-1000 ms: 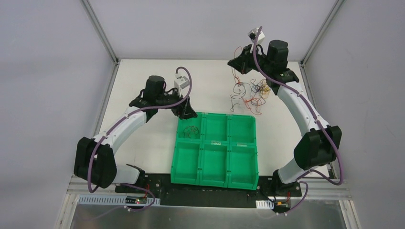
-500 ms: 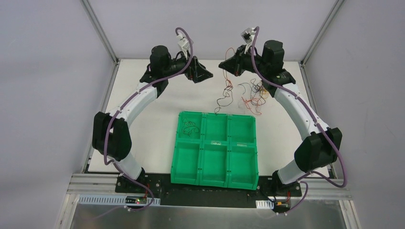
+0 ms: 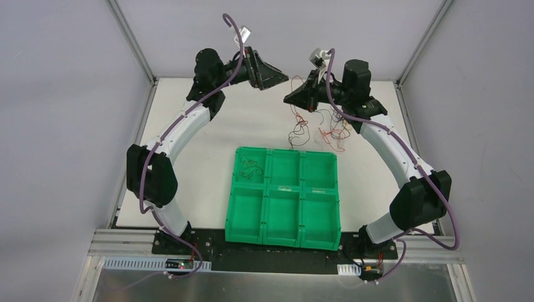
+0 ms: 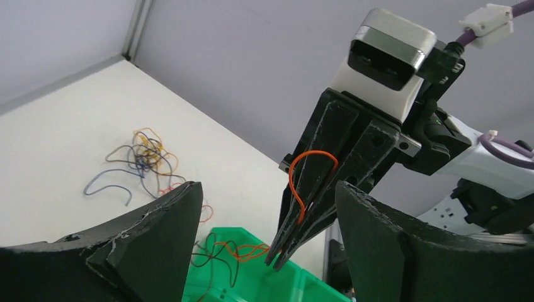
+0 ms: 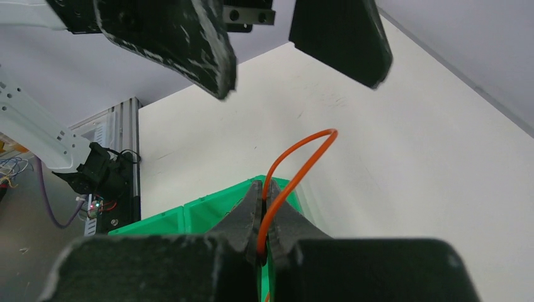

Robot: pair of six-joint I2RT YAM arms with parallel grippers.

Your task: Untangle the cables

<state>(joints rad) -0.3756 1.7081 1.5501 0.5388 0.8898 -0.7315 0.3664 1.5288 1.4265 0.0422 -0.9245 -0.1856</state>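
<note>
My right gripper [image 3: 291,97] is raised over the back of the table and shut on an orange cable [image 5: 301,146], which loops out past its fingertips [image 5: 255,189]. Black and orange cables [image 3: 296,131] hang from it toward the table. The rest of the cables [image 3: 335,124] lie as a loose tangle on the white table behind the tray, also in the left wrist view [image 4: 143,157]. My left gripper [image 3: 269,75] is open and empty, raised, facing the right gripper [image 4: 277,255] with a small gap between them. One black cable [image 3: 250,170] lies in the tray's far-left compartment.
A green tray [image 3: 283,234] with six compartments stands at the middle front of the table; its corner shows in the wrist views [image 4: 264,286] [image 5: 189,214]. Frame posts stand at the table's back corners.
My left arm has swung up from the tray's far-left compartment to the back, now facing the right gripper. My right gripper has moved left and toward the front with cables hanging from it.
</note>
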